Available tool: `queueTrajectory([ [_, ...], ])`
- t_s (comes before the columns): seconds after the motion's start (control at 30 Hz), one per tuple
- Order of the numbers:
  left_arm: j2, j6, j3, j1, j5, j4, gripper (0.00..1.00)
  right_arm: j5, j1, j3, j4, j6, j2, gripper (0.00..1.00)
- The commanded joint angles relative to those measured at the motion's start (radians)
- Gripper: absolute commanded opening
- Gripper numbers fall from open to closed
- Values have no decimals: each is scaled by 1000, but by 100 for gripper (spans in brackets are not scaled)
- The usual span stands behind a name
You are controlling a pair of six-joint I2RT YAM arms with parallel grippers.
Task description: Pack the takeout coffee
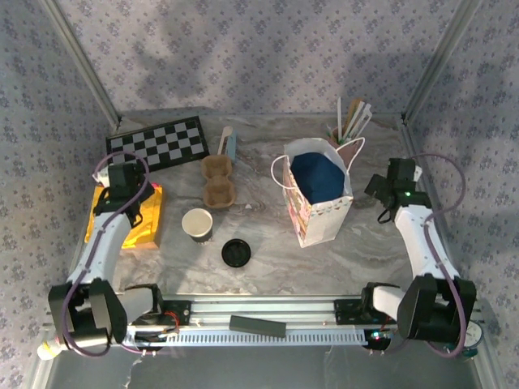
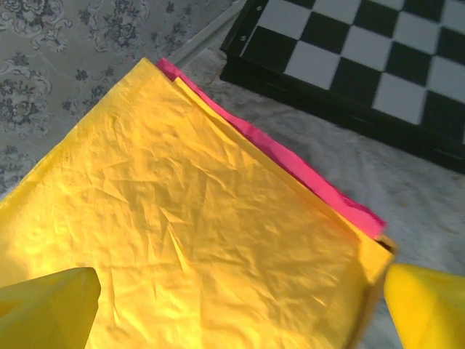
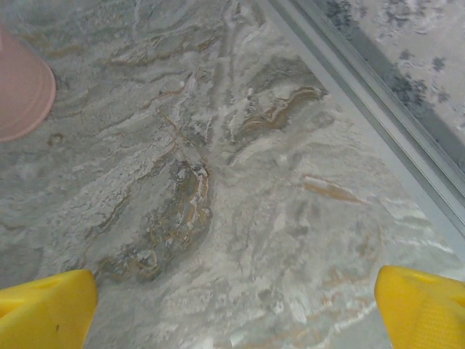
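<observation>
The left gripper (image 2: 240,309) hovers with its yellow fingers spread wide and empty over a crinkled yellow packet (image 2: 182,218), and a checkerboard (image 2: 363,58) lies off at its 1 o'clock. The right gripper (image 3: 236,305) is spread just as wide, holding nothing, and faces down at the bare marble table (image 3: 218,182) beside the rail. Seen from above, each arm reaches from its base at the near edge toward 12 o'clock with the wrist bent downward, the left at the table's 9 o'clock and the right at its 3 o'clock. A paper bag (image 1: 320,219) stands open at the right gripper's 9 o'clock. A lidless cup (image 1: 197,223) sits at the left gripper's 4 o'clock, with a loose lid (image 1: 235,252) at that cup's 4 o'clock. The takeout coffee is that lidless cup, standing outside the bag. So packing does not look finished.
</observation>
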Motion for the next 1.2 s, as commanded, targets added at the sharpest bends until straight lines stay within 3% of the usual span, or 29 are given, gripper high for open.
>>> queueTrajectory([
  [0.0,85,90,-35,9,-85,239,100,120,33,-63,241,-75,77,100],
  [0.3,297,272,-130,-15,0,653,100,138,39,-227,738,-198,248,100],
  [0.57,370,436,-206,-126,82,904,100,-26,32,-291,919,-219,270,100],
  [0.77,392,424,-394,-91,160,1266,100,-88,63,-361,1077,-309,290,100],
  [0.83,368,417,-370,-90,173,1170,100,-145,64,-387,1133,-329,299,100],
  [0.93,371,422,-373,-87,190,1180,100,-240,40,-461,1296,-340,340,100],
  [1.17,377,428,-372,-89,185,1189,100,-181,76,-442,1252,-361,333,100],
])
